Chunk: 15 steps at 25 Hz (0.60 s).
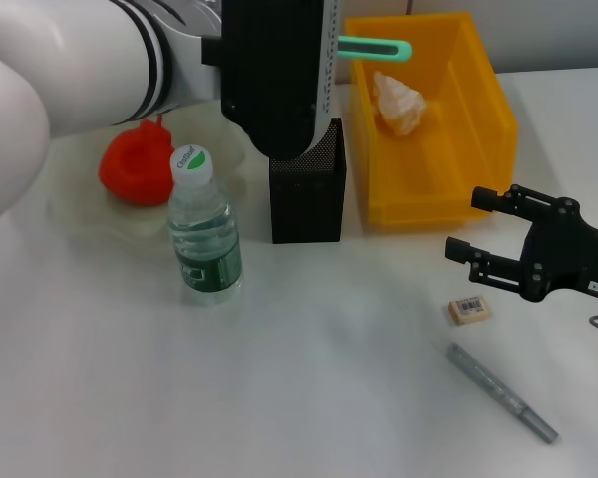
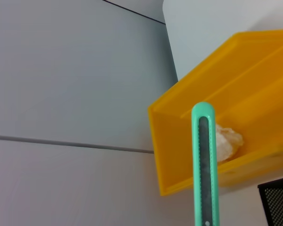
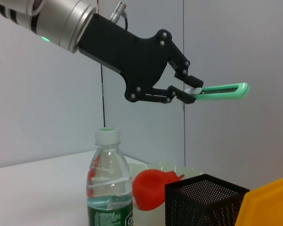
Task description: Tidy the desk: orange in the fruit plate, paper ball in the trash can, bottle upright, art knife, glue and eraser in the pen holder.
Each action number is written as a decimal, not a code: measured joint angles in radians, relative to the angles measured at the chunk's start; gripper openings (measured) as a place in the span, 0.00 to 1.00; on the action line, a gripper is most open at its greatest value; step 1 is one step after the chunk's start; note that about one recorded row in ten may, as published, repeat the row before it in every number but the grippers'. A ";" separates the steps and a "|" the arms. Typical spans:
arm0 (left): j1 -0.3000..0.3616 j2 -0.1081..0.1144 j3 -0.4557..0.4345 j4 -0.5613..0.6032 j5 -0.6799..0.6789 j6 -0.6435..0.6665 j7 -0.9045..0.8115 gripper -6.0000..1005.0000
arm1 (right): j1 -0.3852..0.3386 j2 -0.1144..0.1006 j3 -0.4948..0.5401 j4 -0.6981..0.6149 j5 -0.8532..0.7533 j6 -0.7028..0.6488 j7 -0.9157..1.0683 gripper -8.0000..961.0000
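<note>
My left gripper (image 3: 194,92) is shut on the green art knife (image 1: 375,47), holding it level above the black mesh pen holder (image 1: 307,194). Behind the knife (image 2: 206,165) is the yellow trash can (image 1: 434,189), with the paper ball (image 1: 399,102) inside. The bottle (image 1: 204,224) stands upright left of the holder. The orange (image 1: 137,164), red in colour, lies in the pale fruit plate (image 1: 80,214). The eraser (image 1: 468,310) and the thin grey glue stick (image 1: 503,393) lie on the table at the front right. My right gripper (image 1: 468,224) is open just above the eraser.
The desk top is white. The trash can stands right beside the pen holder's right side, and the bottle stands close to its left. My left arm's white forearm (image 1: 70,60) covers the back left of the desk.
</note>
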 joint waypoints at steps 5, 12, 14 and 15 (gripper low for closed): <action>0.021 0.000 0.000 -0.012 0.000 -0.053 0.076 0.21 | 0.000 0.000 0.003 0.002 0.000 0.001 0.000 0.75; 0.041 -0.001 0.003 -0.038 0.000 -0.137 0.182 0.21 | 0.001 0.002 0.012 0.005 0.000 0.002 0.000 0.75; 0.045 -0.001 0.007 -0.060 0.001 -0.171 0.211 0.21 | 0.001 0.002 0.012 0.005 0.000 0.002 0.003 0.75; 0.045 -0.001 0.007 -0.068 0.001 -0.182 0.221 0.21 | 0.002 0.003 0.012 0.005 0.000 0.002 0.005 0.75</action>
